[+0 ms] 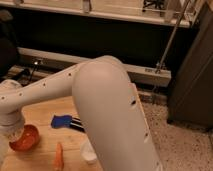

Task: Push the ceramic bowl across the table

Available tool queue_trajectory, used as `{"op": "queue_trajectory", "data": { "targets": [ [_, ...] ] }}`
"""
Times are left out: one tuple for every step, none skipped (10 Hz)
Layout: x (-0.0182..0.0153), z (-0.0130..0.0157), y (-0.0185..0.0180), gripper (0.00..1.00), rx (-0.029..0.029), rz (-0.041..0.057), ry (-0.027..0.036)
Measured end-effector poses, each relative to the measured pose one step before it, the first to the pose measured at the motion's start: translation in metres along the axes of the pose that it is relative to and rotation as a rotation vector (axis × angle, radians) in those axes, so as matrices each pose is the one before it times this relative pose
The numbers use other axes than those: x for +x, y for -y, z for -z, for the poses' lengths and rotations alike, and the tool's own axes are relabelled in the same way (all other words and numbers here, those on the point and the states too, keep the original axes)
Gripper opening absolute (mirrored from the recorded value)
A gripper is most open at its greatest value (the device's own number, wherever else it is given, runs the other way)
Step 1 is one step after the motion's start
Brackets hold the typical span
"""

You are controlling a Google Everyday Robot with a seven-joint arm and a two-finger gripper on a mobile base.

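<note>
Glossy ceramic bowl [26, 141], matt wooden table [46, 111], smooth gripper [14, 133] over bowl

table [45, 111] — ceramic bowl [23, 139] | orange stick [59, 156] | white cup [89, 152] | perhaps a blue brush [61, 121]
</note>
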Motion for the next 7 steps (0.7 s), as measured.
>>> {"op": "queue_trajectory", "data": {
  "targets": [
    [-0.00187, -0.00824, -0.01007, 0.00, -0.01066, 0.03291, -0.01756],
    [-0.00121, -0.00779, -0.00993, 0.00, -0.00619, 0.03078, -0.01819],
    [-0.00129, -0.01147, -0.01544, 0.00, -0.00366, 0.04129, -0.02580],
    [-0.00092, -0.00927, -0.01048, 0.00, -0.00012, 0.02741, -0.02024],
    [-0.00168, -0.01302, -0.01410, 0.00, 0.00101, 0.03662, -0.02860],
    [-0.00085, -0.01014, -0.00757, 0.00, 0.00586, 0.02409, -0.02541],
    [-0.00008, -0.00834, -0.00359, 0.00, 0.01190, 0.01474, -0.02389]
  ]
}}
